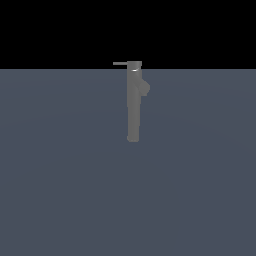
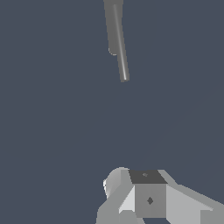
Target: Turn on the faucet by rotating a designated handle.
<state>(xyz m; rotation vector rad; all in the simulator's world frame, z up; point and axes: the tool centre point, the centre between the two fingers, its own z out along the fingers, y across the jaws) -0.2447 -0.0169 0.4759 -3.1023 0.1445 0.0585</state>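
On the grey floor, the faucet (image 1: 133, 105) stands upright, its handle (image 1: 120, 63) pointing toward the exterior view's left. Well apart from it in the wrist view, the gripper (image 2: 148, 199) shows, but I cannot tell how its jaws stand.

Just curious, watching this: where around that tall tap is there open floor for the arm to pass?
Only the faucet stands on the grey floor. Floor is bare on both sides and in front. Tightest spot: beside its cap, where the handle sticks out toward the exterior view's left.

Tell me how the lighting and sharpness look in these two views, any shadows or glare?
Exterior view: dim, flat light, no cast shadows, one small glint under the faucet cap. Wrist view: a bright streak along the handle; gripper evenly lit, edges crisp.
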